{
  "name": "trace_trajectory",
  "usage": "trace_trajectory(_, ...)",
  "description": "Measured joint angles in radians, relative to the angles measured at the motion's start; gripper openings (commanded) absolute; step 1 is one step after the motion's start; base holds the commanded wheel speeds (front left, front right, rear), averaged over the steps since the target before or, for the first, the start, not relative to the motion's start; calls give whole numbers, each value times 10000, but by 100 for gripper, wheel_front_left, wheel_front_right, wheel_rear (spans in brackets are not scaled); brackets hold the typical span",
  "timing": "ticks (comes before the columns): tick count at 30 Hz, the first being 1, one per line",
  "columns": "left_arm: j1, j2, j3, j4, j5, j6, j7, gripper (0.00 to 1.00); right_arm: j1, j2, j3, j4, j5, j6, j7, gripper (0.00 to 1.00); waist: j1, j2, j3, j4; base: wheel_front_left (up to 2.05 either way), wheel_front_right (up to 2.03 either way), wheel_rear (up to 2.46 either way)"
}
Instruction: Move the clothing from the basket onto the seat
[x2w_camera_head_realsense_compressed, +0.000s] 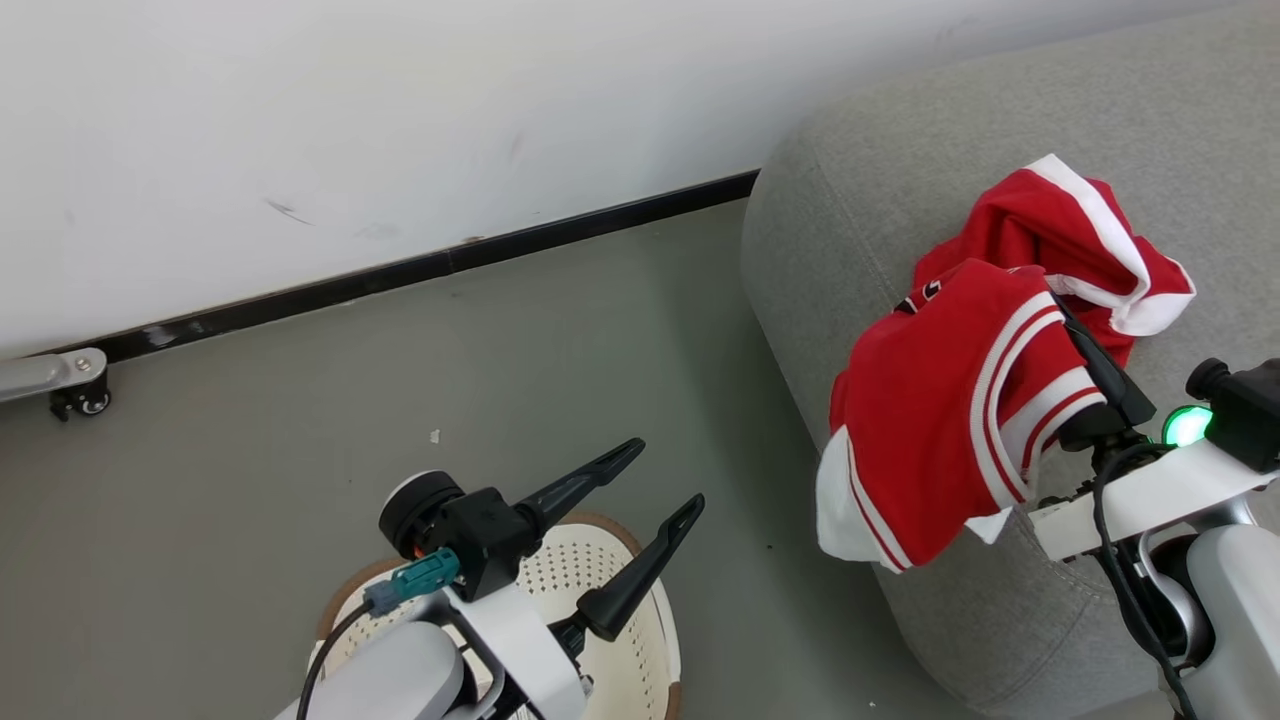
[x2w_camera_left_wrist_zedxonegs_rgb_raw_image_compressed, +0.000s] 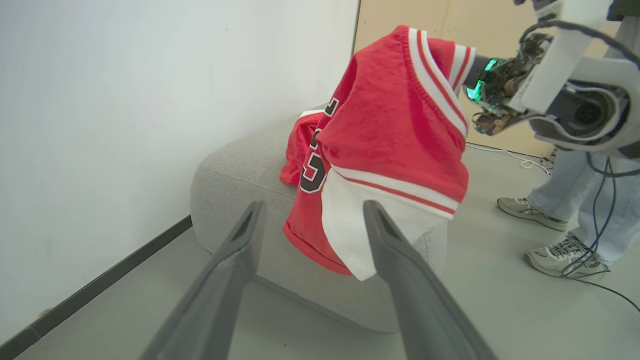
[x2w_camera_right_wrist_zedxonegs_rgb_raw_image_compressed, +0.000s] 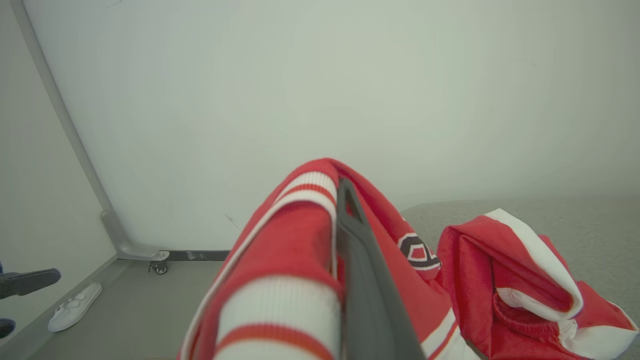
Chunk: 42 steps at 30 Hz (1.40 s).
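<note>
Jersey (x2w_camera_head_realsense_compressed: 930, 420) drapes over right fingers (x2w_camera_right_wrist_zedxonegs_rgb_raw_image_compressed: 365, 270) gripping it, hiding one; left fingers (x2w_camera_head_realsense_compressed: 580, 485) spread, empty.

jersey (x2w_camera_head_realsense_compressed: 930, 420): red, white trim, black lettering, hanging from right fingers (x2w_camera_head_realsense_compressed: 1100, 368) above seat (x2w_camera_head_realsense_compressed: 800, 230) edge | shorts (x2w_camera_head_realsense_compressed: 1075, 235): red, white-striped, crumpled on seat | basket (x2w_camera_head_realsense_compressed: 625, 670): cream, perforated, on floor

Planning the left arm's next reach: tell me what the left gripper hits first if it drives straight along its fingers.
Probably the red jersey, whose white hem hangs straight ahead of the left gripper; the grey seat is behind it, though depth is unclear.
</note>
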Motion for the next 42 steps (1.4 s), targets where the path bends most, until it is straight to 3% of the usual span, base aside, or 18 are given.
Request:
trace_trajectory(13,301,150,219,-69,8,0,0,100,-38,25,4,-568,-144,0,0,0,0,0,123,-420,0,0,0)
trace_trajectory(24,301,98,211,-362,205,0,0,100,-896,-366,-46,-938,-282,0,0,0,0,0,213,-447,0,0,0)
trace_trajectory(42,301,253,-155,-635,447,0,0,100,-3080,-2123,-562,-905,-282,2,0,0,0,0,582,-419,0,0,0)
